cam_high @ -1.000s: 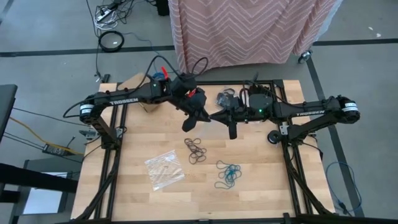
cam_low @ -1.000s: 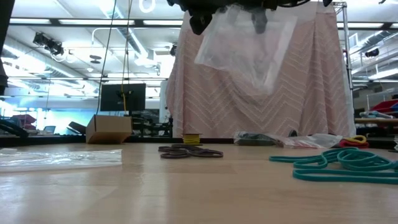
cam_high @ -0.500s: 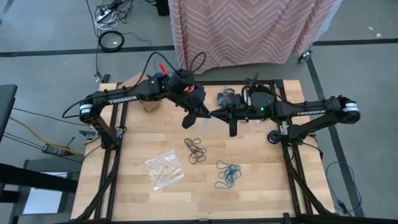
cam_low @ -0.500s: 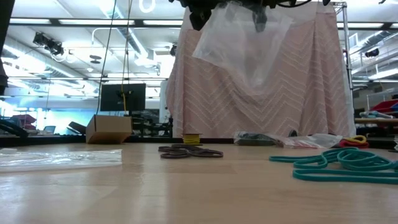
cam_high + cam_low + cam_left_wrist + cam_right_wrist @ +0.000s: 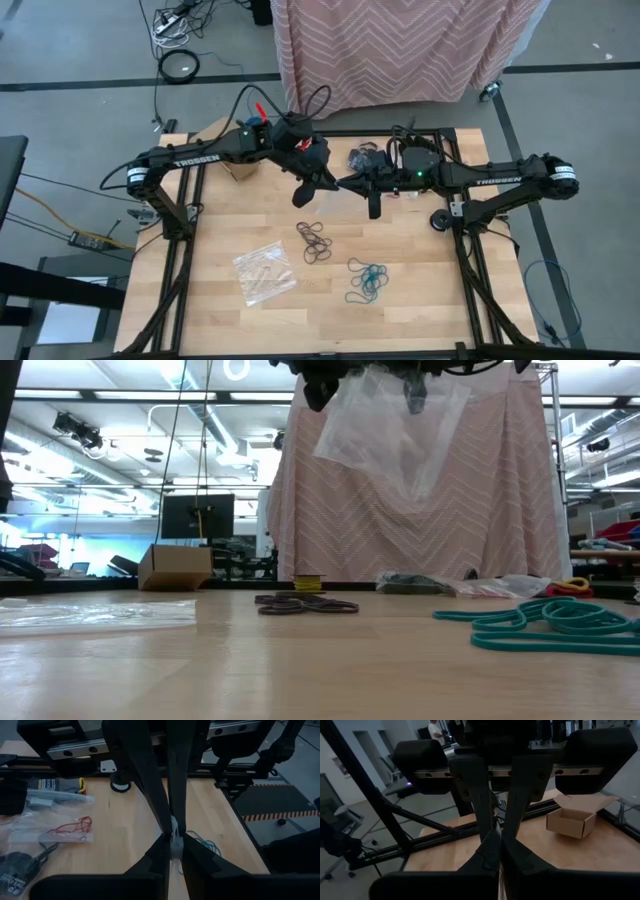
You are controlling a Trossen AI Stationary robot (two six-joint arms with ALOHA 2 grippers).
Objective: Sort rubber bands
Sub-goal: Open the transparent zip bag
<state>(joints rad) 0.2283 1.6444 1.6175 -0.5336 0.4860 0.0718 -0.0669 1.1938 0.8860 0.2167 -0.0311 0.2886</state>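
Observation:
A clear plastic bag (image 5: 390,430) hangs high over the table's middle between my two grippers. My left gripper (image 5: 322,186) and my right gripper (image 5: 348,185) face each other there, each shut on the bag. On the wood below lie loose rubber bands: a dark brown heap (image 5: 315,242) and a teal heap (image 5: 366,280). The low view shows the same brown (image 5: 305,604) and teal (image 5: 545,622) bands. More dark bands (image 5: 362,157) lie near the far edge. My left gripper pinches an edge of the clear bag (image 5: 174,834) between its two fingers. It comes slanting down from the table's left. The bag hangs below, clear of the table. My right gripper comes level from the table's right, fingers (image 5: 492,845) closed together. The plastic between them hardly shows in its wrist view. In the low view the bag's upper edge (image 5: 430,382) hangs from under it.
A second clear bag (image 5: 265,270) lies flat on the near left of the table. A cardboard box (image 5: 175,567) stands at the far left. Bags with red bands (image 5: 67,827) lie near the far edge. A pink patterned cloth (image 5: 400,50) hangs beyond the table.

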